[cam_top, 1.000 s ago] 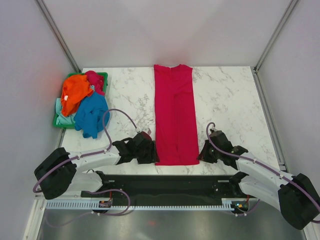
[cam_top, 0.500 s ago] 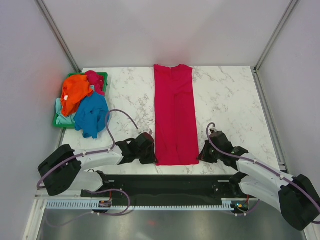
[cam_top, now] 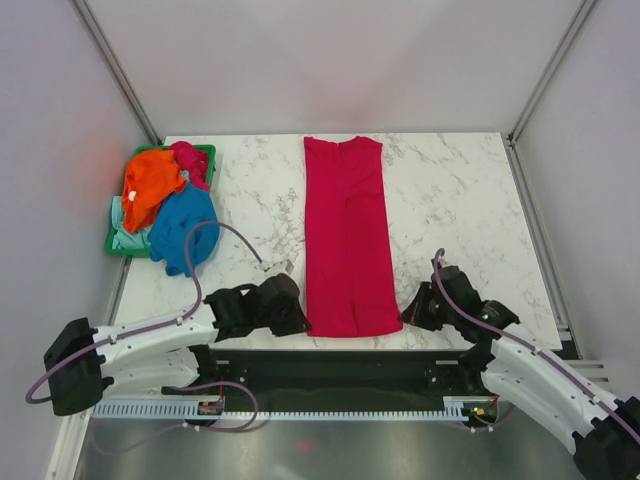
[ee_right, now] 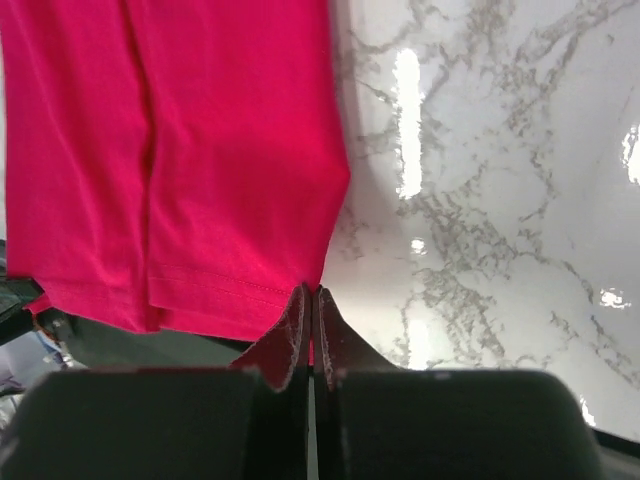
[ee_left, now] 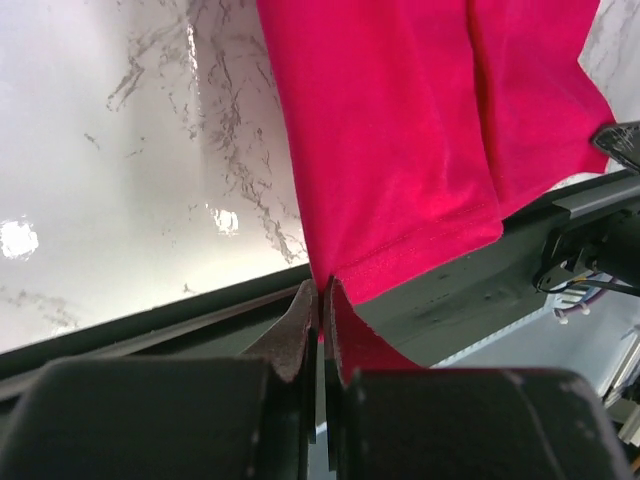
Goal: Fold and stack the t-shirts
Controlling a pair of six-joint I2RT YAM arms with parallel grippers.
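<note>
A magenta-red t-shirt lies as a long narrow strip down the middle of the marble table, collar at the far end. Its near hem is just short of the table's front edge. My left gripper is shut on the near left hem corner; in the left wrist view red cloth is pinched between the fingers. My right gripper is shut on the near right corner, as the right wrist view shows, with the shirt stretching away to the left.
A green basket stands at the table's left edge. It holds an orange shirt, a blue shirt spilling over the front, a pale mint one and a magenta piece. Side walls flank the table.
The left gripper has shut on the hem corner. Both arms have drawn back toward the near edge, and the red shirt has slid slightly nearer with them.
</note>
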